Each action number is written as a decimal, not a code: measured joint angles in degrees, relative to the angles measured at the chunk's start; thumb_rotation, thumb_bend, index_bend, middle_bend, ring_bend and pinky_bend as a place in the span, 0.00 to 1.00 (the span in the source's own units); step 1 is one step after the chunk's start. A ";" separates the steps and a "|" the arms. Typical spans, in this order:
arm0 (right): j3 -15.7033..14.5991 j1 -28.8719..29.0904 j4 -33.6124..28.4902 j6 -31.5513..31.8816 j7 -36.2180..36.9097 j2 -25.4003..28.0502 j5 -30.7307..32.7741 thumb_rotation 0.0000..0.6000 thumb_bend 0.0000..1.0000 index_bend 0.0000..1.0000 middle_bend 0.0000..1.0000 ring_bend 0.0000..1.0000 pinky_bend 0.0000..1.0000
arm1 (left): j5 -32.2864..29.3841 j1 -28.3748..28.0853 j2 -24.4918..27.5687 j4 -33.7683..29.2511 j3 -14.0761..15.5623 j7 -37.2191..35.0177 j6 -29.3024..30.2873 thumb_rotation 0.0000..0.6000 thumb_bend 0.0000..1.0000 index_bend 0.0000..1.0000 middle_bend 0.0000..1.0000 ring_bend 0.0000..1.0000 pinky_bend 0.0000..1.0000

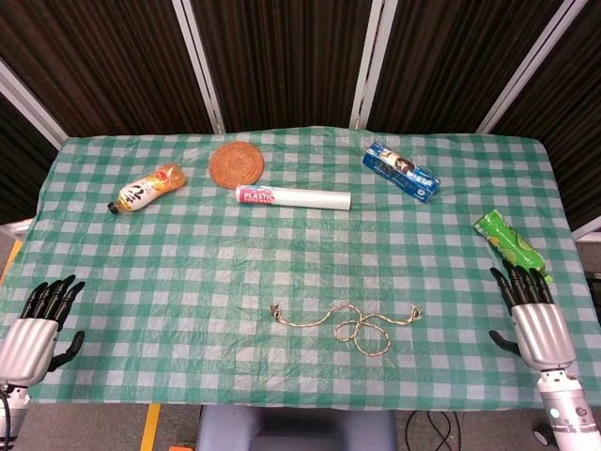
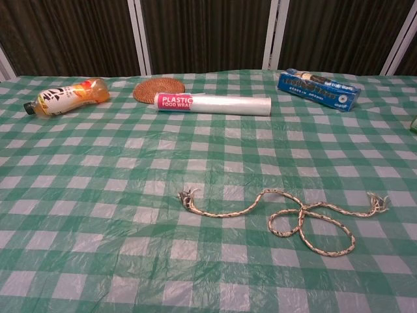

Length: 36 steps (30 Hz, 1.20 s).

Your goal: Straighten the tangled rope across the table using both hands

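Cut off at bottom edge of head view: left hand [image 1: 36, 324] and right hand [image 1: 533, 315], wrists in frame, arms only partly. Absent from chest view entirely. Green packet [image 2: 414, 124] clipped by right edge in chest view, only a sliver visible. Print on blue box [image 1: 401, 172] too small to read. Tabletop [image 2: 98, 215] corners cropped in chest view.

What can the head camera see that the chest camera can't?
Only the head view shows the robot's two hands, the left hand and the right hand, both open with fingers apart, plus the whole green packet. The chest view adds no new thing, only a closer look at the rope's loops. Both show the rope, bottle, round mat, plastic wrap roll and blue box.
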 measured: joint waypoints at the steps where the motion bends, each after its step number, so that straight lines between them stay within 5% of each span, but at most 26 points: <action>1: -0.01 0.02 -0.03 -0.05 0.01 0.01 -0.02 1.00 0.24 0.00 0.00 0.00 0.00 | 0.07 -0.04 -0.08 0.03 0.04 0.04 -0.04 1.00 0.45 0.00 0.00 0.00 0.00; 15: -0.54 -0.29 -0.36 0.68 0.18 0.19 -1.24 1.00 0.24 0.00 0.00 0.00 0.00 | 3.52 -7.79 -3.55 0.26 -0.47 -0.99 -8.46 1.00 0.45 0.01 0.00 0.00 0.02; 26: -0.94 -0.52 -0.48 1.17 1.11 0.43 -2.20 1.00 0.24 0.00 0.00 0.00 0.00 | 3.51 -15.38 -10.34 -2.20 -2.17 5.87 -16.95 1.00 0.45 0.24 0.00 0.00 0.02; 36: -0.85 -0.81 -0.42 1.89 3.98 1.59 -2.64 1.00 0.24 0.00 0.00 0.00 0.00 | 0.35 -20.58 -19.49 -0.94 -3.59 12.65 -22.87 1.00 0.45 0.30 0.00 0.00 0.02</action>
